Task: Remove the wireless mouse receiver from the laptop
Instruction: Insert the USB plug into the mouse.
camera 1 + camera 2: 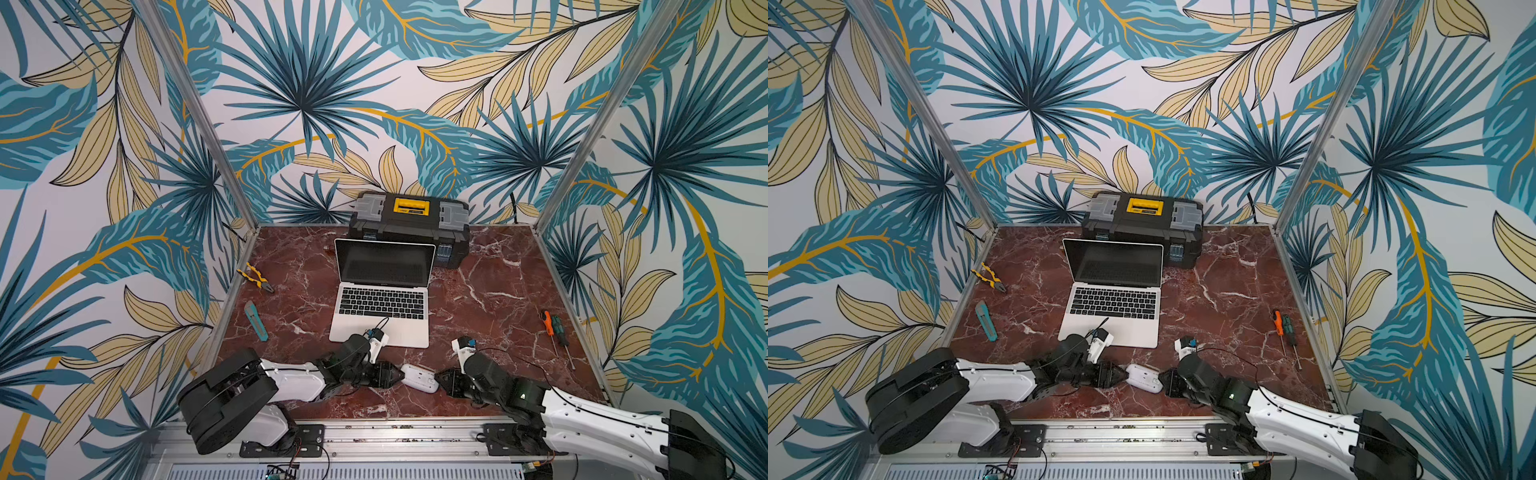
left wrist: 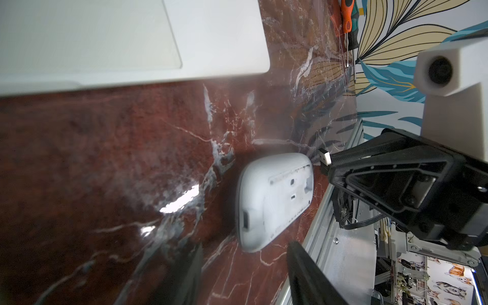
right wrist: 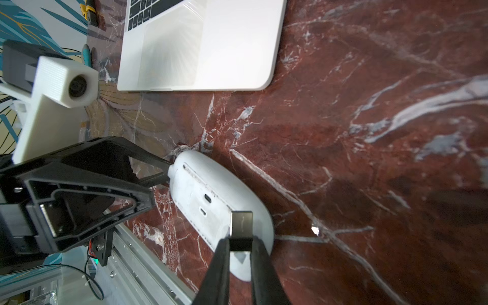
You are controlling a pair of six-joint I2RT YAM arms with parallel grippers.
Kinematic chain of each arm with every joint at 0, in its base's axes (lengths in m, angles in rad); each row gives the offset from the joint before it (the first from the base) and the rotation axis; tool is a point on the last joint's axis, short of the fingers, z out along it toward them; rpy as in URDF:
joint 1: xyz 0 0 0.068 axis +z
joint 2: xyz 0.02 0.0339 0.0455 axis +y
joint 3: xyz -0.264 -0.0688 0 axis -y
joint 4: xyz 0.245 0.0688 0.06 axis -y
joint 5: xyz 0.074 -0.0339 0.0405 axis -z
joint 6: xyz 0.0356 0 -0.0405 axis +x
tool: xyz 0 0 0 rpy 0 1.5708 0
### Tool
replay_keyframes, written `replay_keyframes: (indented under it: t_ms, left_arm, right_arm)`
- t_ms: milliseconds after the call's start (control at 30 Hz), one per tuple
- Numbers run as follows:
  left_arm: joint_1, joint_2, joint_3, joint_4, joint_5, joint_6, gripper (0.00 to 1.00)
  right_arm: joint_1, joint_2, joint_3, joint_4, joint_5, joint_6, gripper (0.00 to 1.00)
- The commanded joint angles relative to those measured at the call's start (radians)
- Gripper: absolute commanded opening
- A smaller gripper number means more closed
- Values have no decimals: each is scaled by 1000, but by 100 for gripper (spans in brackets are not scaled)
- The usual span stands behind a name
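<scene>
1. Two grippers meet at an upturned white mouse (image 1: pixel 419 377) on the desk (image 1: pixel 490 291), near the laptop's (image 1: pixel 380 328) front edge
2. Right gripper (image 3: pixel 240 244) clamps the receiver (image 3: pixel 240 227), its long axis pointing at the mouse
3. Left gripper (image 2: pixel 244 274): jaws apart around the mouse end

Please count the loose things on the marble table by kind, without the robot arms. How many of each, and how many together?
Hand tools: 4 (yellow-handled pliers, teal utility knife, orange screwdriver, green screwdriver)
Silver-grey laptop: 1
Black toolbox: 1
White computer mouse: 1
Small USB receiver: 1
Total: 8
</scene>
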Motion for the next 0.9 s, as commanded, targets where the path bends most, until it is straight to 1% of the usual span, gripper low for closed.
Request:
replay_keyframes:
  t_ms: [0,267,533,867]
  left_arm:
    - [-5,21,12,2,-6,0,56]
    - [-19,47,22,16,-6,-10,55]
    - [-21,44,18,16,-12,-15,52]
    - [-21,5,16,-35,-38,-6,49]
  right_arm:
    - [6,-19,-27,-50,13,16,0]
    - [5,-7,-43,-20,-14,12,0]
    - [5,76,-30,74,-50,-8,0]
    - [5,190,7,186,-55,-35,0]
